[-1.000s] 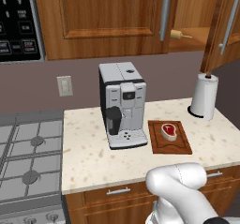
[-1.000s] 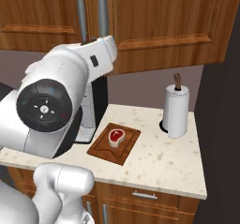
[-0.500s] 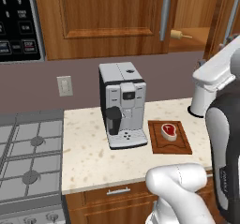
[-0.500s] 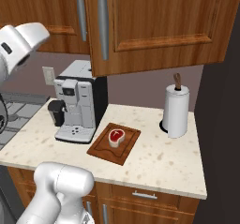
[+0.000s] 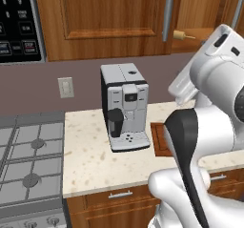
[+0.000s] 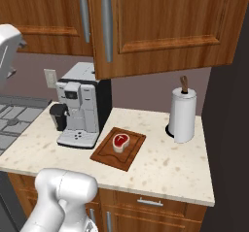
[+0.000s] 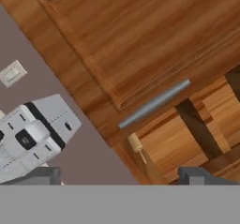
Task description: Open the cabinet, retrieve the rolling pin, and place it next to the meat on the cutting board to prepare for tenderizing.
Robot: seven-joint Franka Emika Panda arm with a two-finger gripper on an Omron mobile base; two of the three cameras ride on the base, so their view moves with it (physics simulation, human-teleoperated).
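The fingers (image 7: 47,175) stand wide apart with nothing between them, their two dark tips rising at the bottom of the hand view, one at the left and one at the right. That view is rolled, so the cabinet (image 7: 140,45) runs slantwise across it, with the silver bar handle (image 7: 154,104) of its closed door lying on a diagonal above the gap between the tips.

Beside that handle the cabinet stands open, and the plain wooden shelf (image 7: 187,138) shows inside. The rolling pin (image 7: 136,144) rests on the shelf, one tan end with its thin handle showing past the edge of the door. In the left base view the same end (image 5: 181,35) shows in the open gap, to the right of the closed door's handle (image 5: 167,13).

The arm (image 5: 209,127) is folded high at the right of the left base view, elbow bent, with its upper link raised in front of the cabinet's open part and covering most of the cutting board (image 5: 159,139).

In the right base view the cutting board (image 6: 118,148) lies on the speckled worktop (image 6: 160,170), just right of the coffee machine (image 6: 80,112). The meat (image 6: 119,142) sits on its middle. A paper towel roll (image 6: 182,114) stands further right, apart from the board.
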